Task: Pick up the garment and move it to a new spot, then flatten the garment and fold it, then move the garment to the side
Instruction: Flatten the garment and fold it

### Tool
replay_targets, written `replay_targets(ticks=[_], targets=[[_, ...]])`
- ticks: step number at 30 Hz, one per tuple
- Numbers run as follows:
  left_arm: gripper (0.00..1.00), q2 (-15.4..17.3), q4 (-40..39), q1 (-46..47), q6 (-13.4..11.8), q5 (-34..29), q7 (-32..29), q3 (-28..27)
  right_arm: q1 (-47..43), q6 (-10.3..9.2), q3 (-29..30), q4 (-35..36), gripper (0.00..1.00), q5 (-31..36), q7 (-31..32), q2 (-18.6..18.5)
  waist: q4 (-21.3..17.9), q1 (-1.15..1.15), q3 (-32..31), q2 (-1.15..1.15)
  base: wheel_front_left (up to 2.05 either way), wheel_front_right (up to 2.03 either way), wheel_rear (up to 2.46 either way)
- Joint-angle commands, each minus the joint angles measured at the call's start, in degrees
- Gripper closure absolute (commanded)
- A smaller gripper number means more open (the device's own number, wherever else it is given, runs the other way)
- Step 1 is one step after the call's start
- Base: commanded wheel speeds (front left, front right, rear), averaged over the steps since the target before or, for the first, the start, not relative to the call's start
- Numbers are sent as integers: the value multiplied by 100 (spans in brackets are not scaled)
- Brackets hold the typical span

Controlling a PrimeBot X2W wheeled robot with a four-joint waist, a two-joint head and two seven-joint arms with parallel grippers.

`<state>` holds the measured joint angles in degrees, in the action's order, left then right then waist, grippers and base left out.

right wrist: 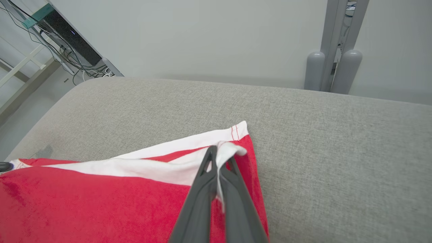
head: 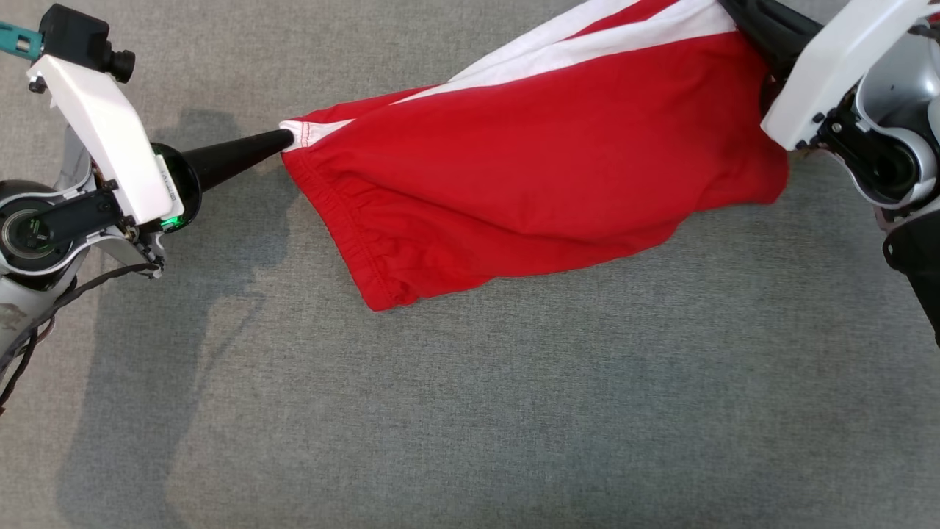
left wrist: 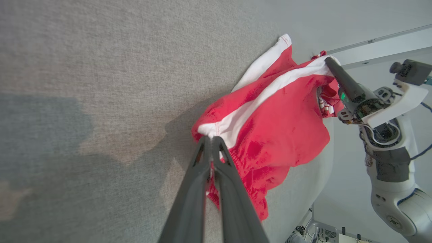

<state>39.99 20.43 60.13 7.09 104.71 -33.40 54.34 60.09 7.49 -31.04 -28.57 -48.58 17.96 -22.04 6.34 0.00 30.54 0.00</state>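
Observation:
The garment [head: 543,176] is a pair of red shorts with white side stripes, stretched in the air above the grey padded surface [head: 470,404]. My left gripper [head: 288,139] is shut on its white-striped corner at the elastic waistband. In the left wrist view that gripper [left wrist: 212,137] pinches the white stripe of the garment [left wrist: 276,125]. My right gripper [right wrist: 219,151] is shut on a white hem corner of the garment [right wrist: 101,202]. In the head view, the right arm [head: 837,66] sits at the top right, its fingertips at the top edge of the picture.
The grey padded surface [right wrist: 337,141] ends at a rounded far edge, with a pale wall and grey posts [right wrist: 332,64] behind it. A rack with cables [right wrist: 64,44] stands at the left beyond the edge.

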Motion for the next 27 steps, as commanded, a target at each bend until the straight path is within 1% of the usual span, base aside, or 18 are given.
replay_targets(ticks=[1,6,16,17,18,19,22,27], targets=[[100,-43,90,121,44,-51,-70,2,221,1,-130,-176,100,-56,-124,11,78,0,91,0,0,0,0],[100,-201,208,193,53,-137,-168,-41,670,1,-491,-637,100,-180,-426,68,127,0,147,0,0,0,0],[100,-322,397,146,48,-377,-206,-150,1131,1,-1133,-1354,99,-394,-1105,169,183,0,173,0,0,0,0],[100,-331,424,131,48,-403,-213,-145,1147,1,-1173,-1435,67,-436,-1163,200,180,0,162,0,0,0,0],[73,-332,474,117,47,-445,-182,-147,1159,1,-1218,-1498,22,-476,-1222,226,174,0,145,0,0,0,0],[0,-346,511,97,43,-482,-162,-144,1161,1,-1266,-1578,0,-523,-1269,250,165,0,119,0,0,0,0],[0,-366,585,25,43,-577,-153,-129,1112,1,-1418,-1733,0,-672,-1397,331,127,0,5,0,0,0,0],[0,-306,617,-111,43,-661,-155,-141,975,1,-1634,-1793,0,-874,-1607,333,61,0,-254,0,0,0,0]])
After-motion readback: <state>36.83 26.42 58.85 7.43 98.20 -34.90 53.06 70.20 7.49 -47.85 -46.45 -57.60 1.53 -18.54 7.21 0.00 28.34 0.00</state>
